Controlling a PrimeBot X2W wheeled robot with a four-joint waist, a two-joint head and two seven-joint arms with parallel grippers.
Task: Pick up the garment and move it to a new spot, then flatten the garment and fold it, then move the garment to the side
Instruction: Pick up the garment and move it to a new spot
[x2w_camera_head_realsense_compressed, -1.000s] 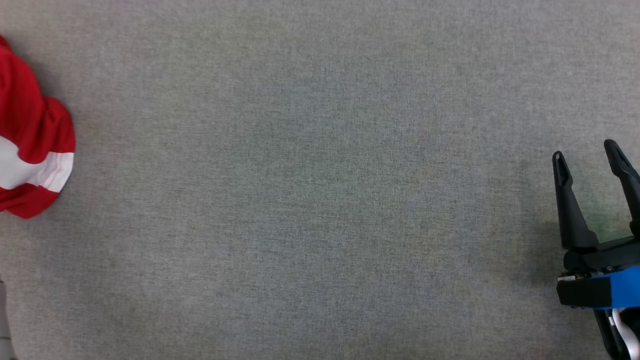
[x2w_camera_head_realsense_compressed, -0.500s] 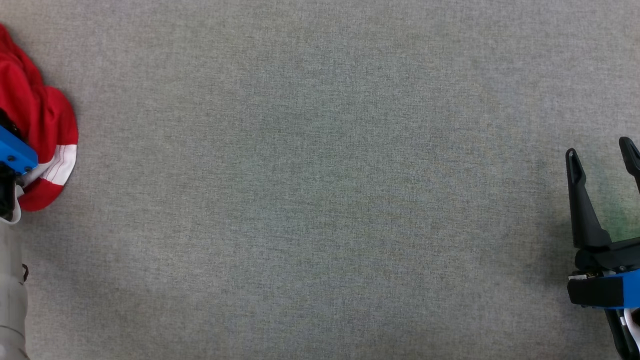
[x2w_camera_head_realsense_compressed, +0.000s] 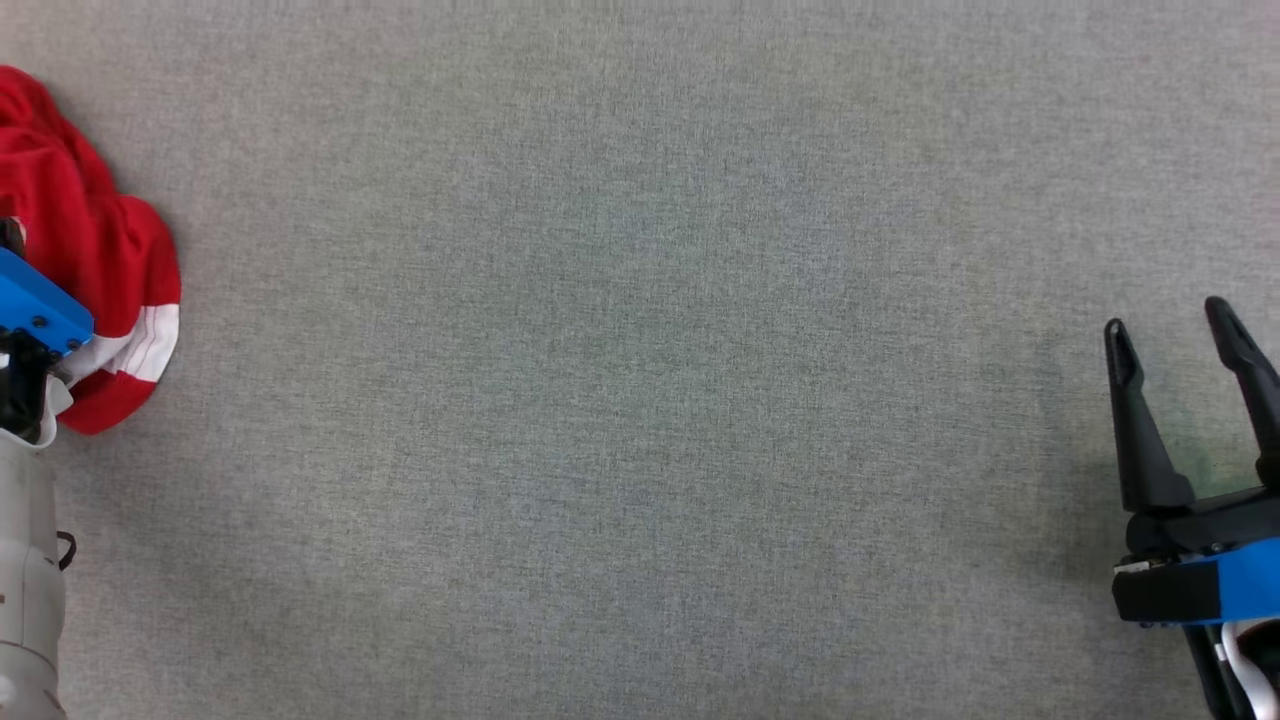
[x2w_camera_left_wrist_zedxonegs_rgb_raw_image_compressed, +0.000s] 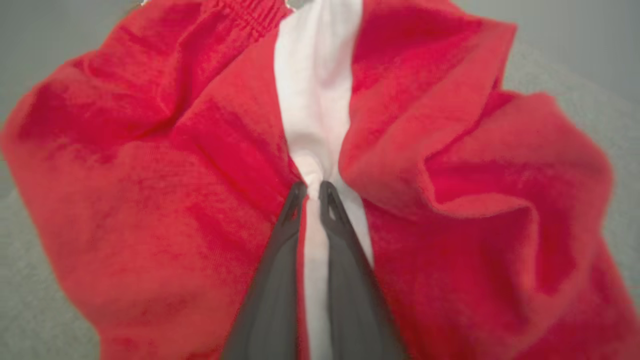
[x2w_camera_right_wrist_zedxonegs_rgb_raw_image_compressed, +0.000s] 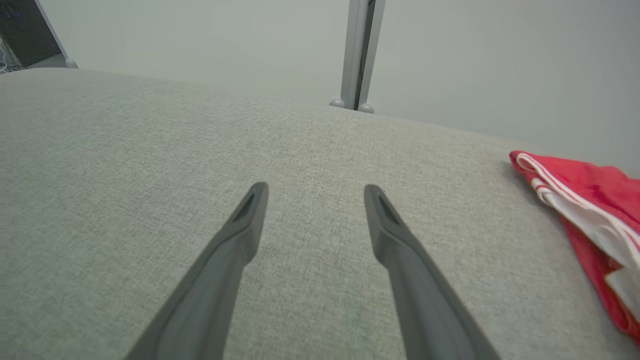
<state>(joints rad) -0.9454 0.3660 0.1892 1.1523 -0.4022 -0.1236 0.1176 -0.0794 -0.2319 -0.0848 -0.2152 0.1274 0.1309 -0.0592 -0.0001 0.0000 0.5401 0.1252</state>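
The garment (x2w_camera_head_realsense_compressed: 100, 240) is red with a white stripe and lies crumpled at the far left edge of the grey table in the head view. My left arm's blue wrist block (x2w_camera_head_realsense_compressed: 40, 305) sits over its near side, hiding the fingers there. In the left wrist view my left gripper (x2w_camera_left_wrist_zedxonegs_rgb_raw_image_compressed: 311, 190) is shut on the garment (x2w_camera_left_wrist_zedxonegs_rgb_raw_image_compressed: 150, 200), pinching a fold of the white stripe between its tips. My right gripper (x2w_camera_head_realsense_compressed: 1168, 320) hovers open at the far right with nothing between its fingers. The right wrist view has the right gripper (x2w_camera_right_wrist_zedxonegs_rgb_raw_image_compressed: 315, 189) over bare cloth, with another, folded red garment (x2w_camera_right_wrist_zedxonegs_rgb_raw_image_compressed: 590, 200) off to its right.
The grey fabric table top (x2w_camera_head_realsense_compressed: 640, 400) stretches wide between the two arms. In the right wrist view its far edge ends before a pale wall with a metal post (x2w_camera_right_wrist_zedxonegs_rgb_raw_image_compressed: 360, 50). My pale left forearm (x2w_camera_head_realsense_compressed: 25, 580) runs along the lower left edge.
My left arm has come in at the left edge over the garment and its gripper has shut on the white stripe. The garment has bunched up. The right gripper stays open.
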